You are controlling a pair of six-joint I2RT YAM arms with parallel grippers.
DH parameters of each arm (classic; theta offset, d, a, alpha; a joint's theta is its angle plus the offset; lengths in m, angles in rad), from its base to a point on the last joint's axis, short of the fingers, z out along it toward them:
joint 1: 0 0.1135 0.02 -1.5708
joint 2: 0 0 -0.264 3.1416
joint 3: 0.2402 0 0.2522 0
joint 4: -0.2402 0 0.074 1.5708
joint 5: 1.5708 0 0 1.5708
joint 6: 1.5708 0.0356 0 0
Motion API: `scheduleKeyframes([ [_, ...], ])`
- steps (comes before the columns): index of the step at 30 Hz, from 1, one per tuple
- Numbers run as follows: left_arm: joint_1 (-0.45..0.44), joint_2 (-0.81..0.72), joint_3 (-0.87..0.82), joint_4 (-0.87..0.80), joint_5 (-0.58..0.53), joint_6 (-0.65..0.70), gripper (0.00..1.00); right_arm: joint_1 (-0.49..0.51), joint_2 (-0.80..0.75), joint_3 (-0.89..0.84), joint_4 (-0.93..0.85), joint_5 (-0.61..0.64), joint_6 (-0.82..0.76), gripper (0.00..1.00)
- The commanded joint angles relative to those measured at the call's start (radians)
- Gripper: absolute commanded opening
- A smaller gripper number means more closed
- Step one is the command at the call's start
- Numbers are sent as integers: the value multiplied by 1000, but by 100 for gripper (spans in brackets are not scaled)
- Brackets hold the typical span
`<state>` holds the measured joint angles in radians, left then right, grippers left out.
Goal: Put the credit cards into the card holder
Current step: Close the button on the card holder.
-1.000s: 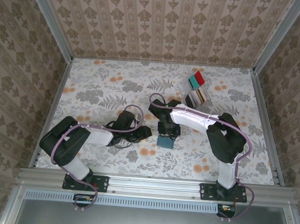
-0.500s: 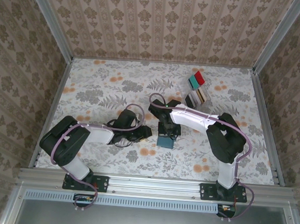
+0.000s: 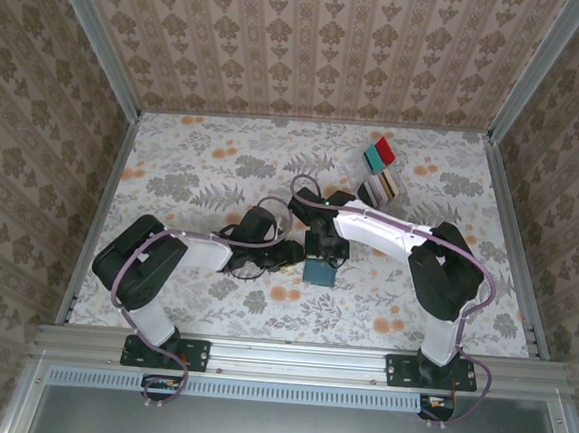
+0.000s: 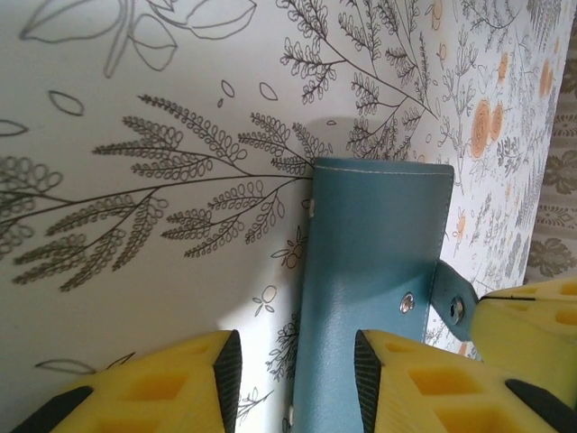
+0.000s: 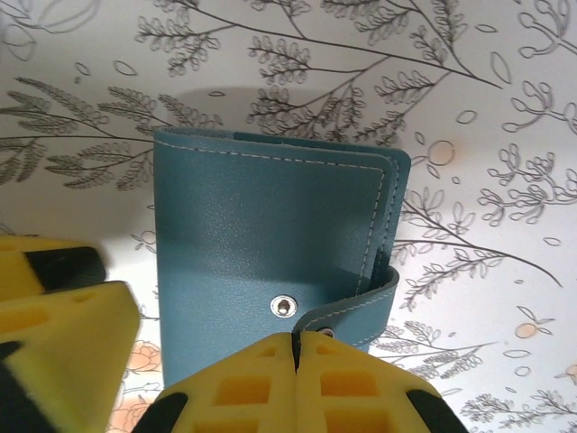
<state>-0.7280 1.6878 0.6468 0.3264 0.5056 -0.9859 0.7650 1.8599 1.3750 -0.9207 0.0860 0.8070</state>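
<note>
**Card holder being opened; no card yet picked up**

Location of item: the small dark teal-blue stitched card holder (image 3: 317,272) lies folded flat on the floral-printed table (image 3: 202,180), about centre, between the two arms. Its fold faces left.

Right gripper (image 5: 296,347): yellow fingers pressed together over the card holder's snap tab (image 5: 361,311). The tab curls up from the right edge and off its stud, and the fingers appear to pinch it.

Left gripper (image 4: 293,361): fingers spread, low over the table. One pad (image 4: 415,383) sits above the card holder's cover and the other pad (image 4: 171,388) above bare table, so the cover's left edge lies between them. It grips nothing.

Credit cards (image 3: 380,191): thin dark, whitish and tan cards stand on edge in the clear plastic tray (image 3: 401,171), well apart from the card holder, toward the far right.

Assessment: the step in hand is opening, and the slots are not exposed. Next, the right gripper should lift the tab and swing the cover over while the left gripper steadies the lower panel against sliding. Too strong a pull would likely drag the whole card holder.
</note>
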Motion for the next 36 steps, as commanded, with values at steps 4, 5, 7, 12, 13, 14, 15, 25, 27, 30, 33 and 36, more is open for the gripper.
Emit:
scheduleKeyframes([
  [4,-30,74,15,34,46,6,34,-15,-10,-33,63,-54,13,0],
  [5,-31,78,15,38,48,4,33,-16,-5,-37,68,-58,13,0],
  [7,-33,85,16,42,48,3,32,-18,1,-43,85,-72,14,0],
  [12,-34,93,17,42,49,1,28,-26,3,-63,121,-92,22,0],
  [13,-33,93,17,41,46,0,28,-29,5,-68,125,-94,24,0],
  [14,-34,92,15,40,47,0,28,-32,7,-74,130,-98,25,0],
  [15,-34,92,15,42,45,0,28,-33,7,-80,135,-104,27,0],
  [25,-34,98,17,39,44,-2,25,-52,12,-144,210,-147,44,0],
  [27,-34,100,17,42,46,-2,25,-53,3,-145,224,-155,45,0],
  [30,-34,101,17,42,46,-3,25,-55,-8,-146,237,-161,47,0],
  [33,-34,107,20,42,49,-3,25,-55,-14,-150,245,-167,45,0],
  [36,-34,107,19,43,47,-2,25,-55,-43,-153,235,-150,50,0],
])
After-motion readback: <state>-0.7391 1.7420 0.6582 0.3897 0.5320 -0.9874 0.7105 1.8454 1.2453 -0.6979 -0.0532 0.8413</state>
